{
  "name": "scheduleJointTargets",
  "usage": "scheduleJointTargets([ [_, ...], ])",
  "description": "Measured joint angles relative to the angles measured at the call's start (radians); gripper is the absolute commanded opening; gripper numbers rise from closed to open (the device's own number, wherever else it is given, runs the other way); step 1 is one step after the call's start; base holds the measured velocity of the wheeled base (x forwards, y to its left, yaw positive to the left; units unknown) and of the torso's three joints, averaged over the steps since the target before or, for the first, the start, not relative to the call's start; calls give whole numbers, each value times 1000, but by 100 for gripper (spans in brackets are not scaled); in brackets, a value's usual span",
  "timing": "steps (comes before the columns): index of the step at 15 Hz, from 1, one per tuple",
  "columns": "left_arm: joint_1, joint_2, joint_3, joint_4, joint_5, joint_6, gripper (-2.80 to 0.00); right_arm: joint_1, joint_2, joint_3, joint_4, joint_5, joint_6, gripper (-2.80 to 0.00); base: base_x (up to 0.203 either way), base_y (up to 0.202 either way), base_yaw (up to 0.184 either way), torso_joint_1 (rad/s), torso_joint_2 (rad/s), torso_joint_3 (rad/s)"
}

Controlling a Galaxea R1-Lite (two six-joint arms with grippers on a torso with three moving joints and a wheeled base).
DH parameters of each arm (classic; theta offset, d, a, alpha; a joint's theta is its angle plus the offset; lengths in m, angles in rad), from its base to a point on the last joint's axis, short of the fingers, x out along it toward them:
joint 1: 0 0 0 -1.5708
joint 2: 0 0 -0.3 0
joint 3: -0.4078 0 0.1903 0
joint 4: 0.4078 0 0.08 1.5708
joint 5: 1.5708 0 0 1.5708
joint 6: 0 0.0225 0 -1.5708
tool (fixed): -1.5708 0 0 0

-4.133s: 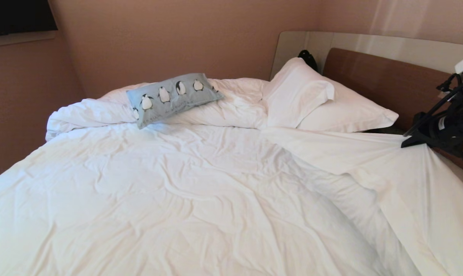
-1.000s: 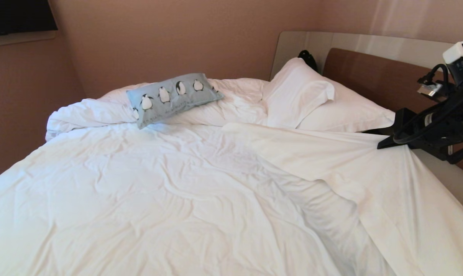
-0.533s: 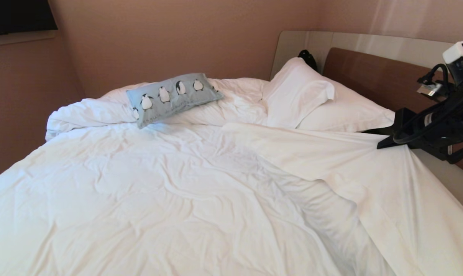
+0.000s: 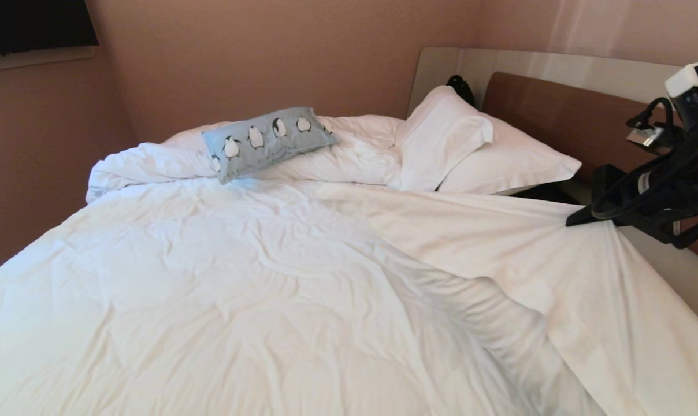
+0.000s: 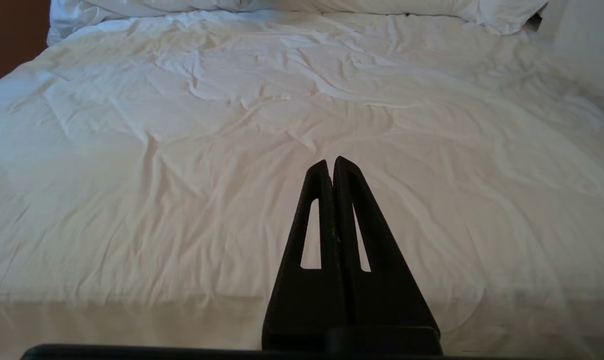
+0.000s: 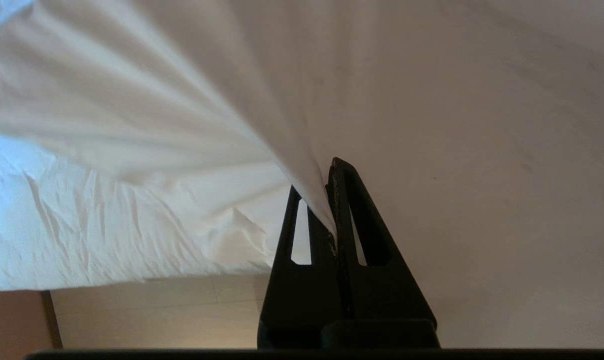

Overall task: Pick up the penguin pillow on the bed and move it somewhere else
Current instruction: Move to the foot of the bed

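The penguin pillow (image 4: 268, 141), light blue with a row of penguins, lies on the bunched duvet at the far side of the bed (image 4: 210, 289). My right gripper (image 4: 574, 219) is at the bed's right edge, far from the pillow. It is shut on a fold of the white sheet (image 4: 499, 242) and holds it up taut. The right wrist view shows the sheet (image 6: 182, 125) pinched in that gripper (image 6: 327, 172). My left gripper (image 5: 330, 162) is shut on nothing and hangs low before the near side of the bed (image 5: 182, 150).
Two white pillows (image 4: 470, 144) lean against the brown headboard (image 4: 545, 110) at the back right. A dark object (image 4: 461, 86) sits behind them. Pink walls close in the bed's far side and left. Floor (image 6: 157, 310) shows under the lifted sheet.
Four seconds ago my right gripper was farther right; it has drawn the sheet to the left. In the last half second the whole view shifted a little, so the camera moved.
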Motion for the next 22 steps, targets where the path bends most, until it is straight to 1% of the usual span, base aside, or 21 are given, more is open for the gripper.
scheduleJointTargets([
  [10,-1,0,0,0,0,1,-280,0,0,1,-2,3,2,-280,1,6,0,0,1,0],
  [22,-1,0,0,0,0,0,-280,-1,9,-5,-12,6,25,-280,0,189,-1,3,2,3],
])
